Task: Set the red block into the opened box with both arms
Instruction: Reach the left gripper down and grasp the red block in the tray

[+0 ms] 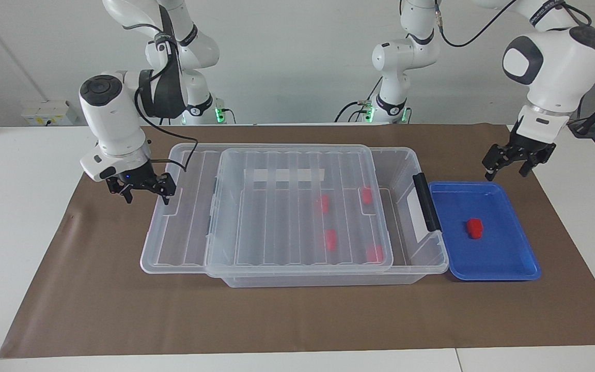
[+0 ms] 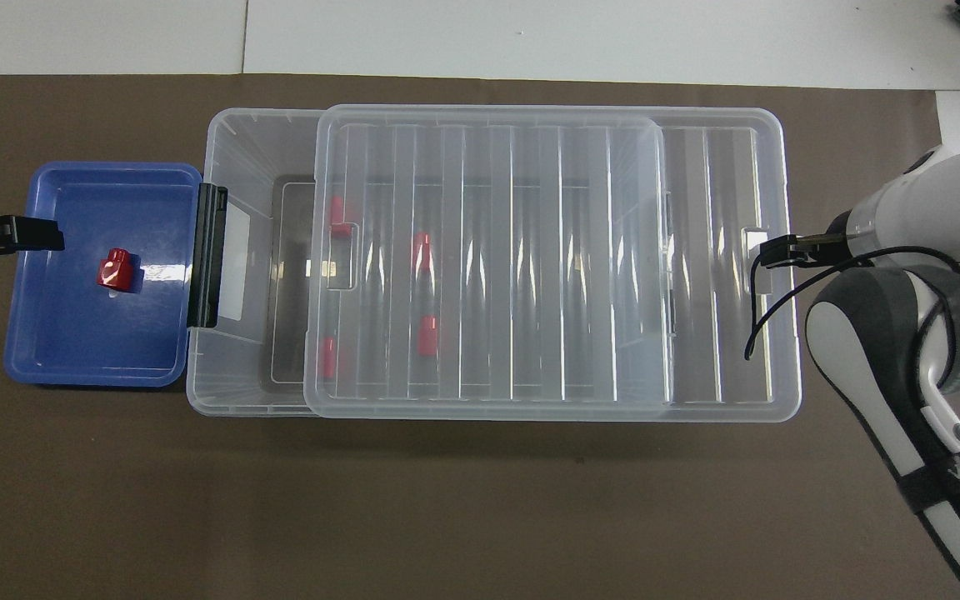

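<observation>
The red block [image 1: 474, 228] lies alone in the blue tray [image 1: 504, 263], at three o'clock of the box [image 1: 421, 258] in the facing view. The box's ribbed clear lid [image 1: 277, 217] sits shifted toward nine o'clock, baring the handle end; four red blocks [image 1: 330, 239] lie inside.

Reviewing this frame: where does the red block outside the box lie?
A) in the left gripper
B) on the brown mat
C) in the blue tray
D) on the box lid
C: the lone red block lies in the blue tray beside the box at its black-handle end, and neither gripper holds it.
</observation>
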You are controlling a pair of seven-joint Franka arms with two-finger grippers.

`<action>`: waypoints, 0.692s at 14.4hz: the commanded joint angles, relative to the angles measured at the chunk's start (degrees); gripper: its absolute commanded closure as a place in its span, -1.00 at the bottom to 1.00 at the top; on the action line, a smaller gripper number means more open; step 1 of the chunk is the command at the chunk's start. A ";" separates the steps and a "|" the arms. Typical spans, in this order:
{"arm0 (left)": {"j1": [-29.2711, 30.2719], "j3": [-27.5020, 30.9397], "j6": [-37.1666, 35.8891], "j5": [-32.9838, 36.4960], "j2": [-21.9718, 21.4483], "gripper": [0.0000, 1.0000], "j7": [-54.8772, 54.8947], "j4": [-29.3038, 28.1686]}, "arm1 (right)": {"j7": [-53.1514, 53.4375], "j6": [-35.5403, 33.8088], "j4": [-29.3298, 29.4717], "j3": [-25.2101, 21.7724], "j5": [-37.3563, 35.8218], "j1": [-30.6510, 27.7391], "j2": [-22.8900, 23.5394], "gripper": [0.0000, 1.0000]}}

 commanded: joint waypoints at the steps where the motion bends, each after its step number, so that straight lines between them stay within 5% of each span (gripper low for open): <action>1: 1.24 -0.29 7.01 -0.21 0.34 -1.00 2.29 -5.58 | -2.38 -1.20 -0.13 0.11 -1.49 -1.54 -0.57 -1.00; 10: 3.53 -0.28 24.77 -0.21 11.05 -1.00 10.48 -11.66 | -3.79 -3.31 0.30 -0.16 -1.84 -3.31 -0.66 -1.00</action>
